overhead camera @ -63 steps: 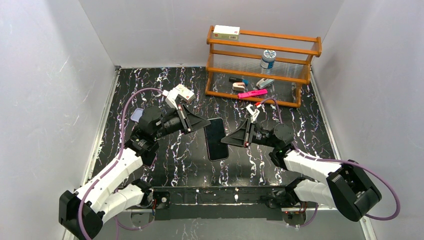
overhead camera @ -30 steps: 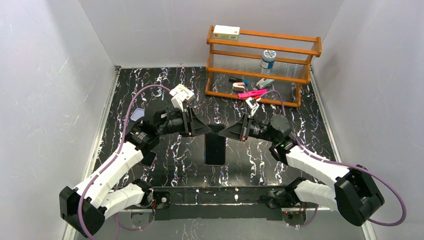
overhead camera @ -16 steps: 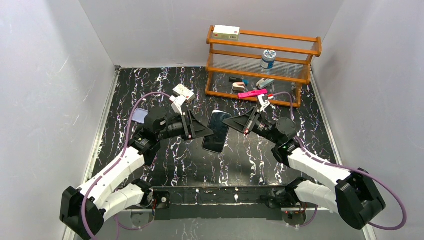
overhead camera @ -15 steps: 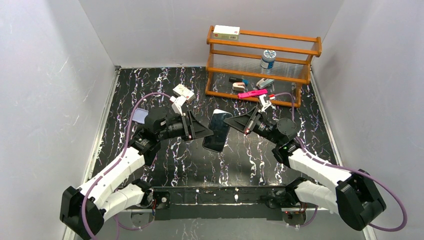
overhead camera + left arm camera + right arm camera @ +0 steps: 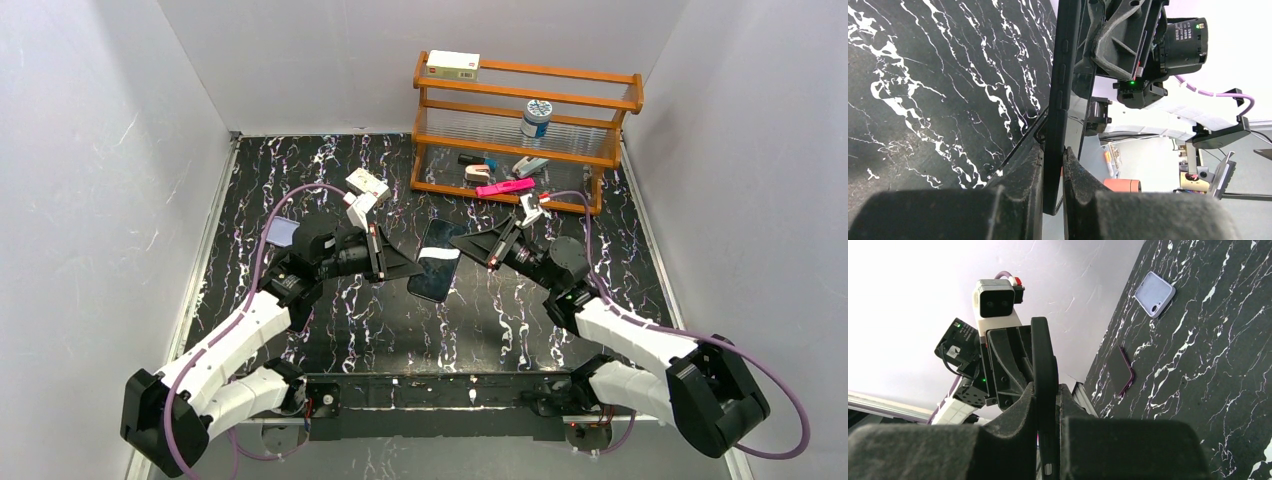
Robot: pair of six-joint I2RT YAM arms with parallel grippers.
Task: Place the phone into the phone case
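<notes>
The phone (image 5: 436,262), with a glossy dark screen and a black rim, hangs tilted above the table's middle, held at its two long edges. My left gripper (image 5: 412,270) is shut on its left edge. My right gripper (image 5: 458,245) is shut on its right edge. In the left wrist view the phone (image 5: 1058,100) is edge-on between my left gripper's (image 5: 1053,150) fingers. In the right wrist view it (image 5: 1044,360) is edge-on in my right gripper (image 5: 1046,390). The lavender phone case (image 5: 283,232) lies flat at the left beside my left arm. It also shows in the right wrist view (image 5: 1154,293).
A wooden rack (image 5: 527,150) stands at the back right, with a box (image 5: 452,65) on top, a bottle (image 5: 536,117) and a pink item (image 5: 505,187) among small things. A dark flat slab with a purplish rim (image 5: 1122,377) lies near the case, under my left arm.
The phone was already held in the air by my left gripper; my right gripper then closed on its other edge, and it was tilted. In the last half second it has barely shifted.
</notes>
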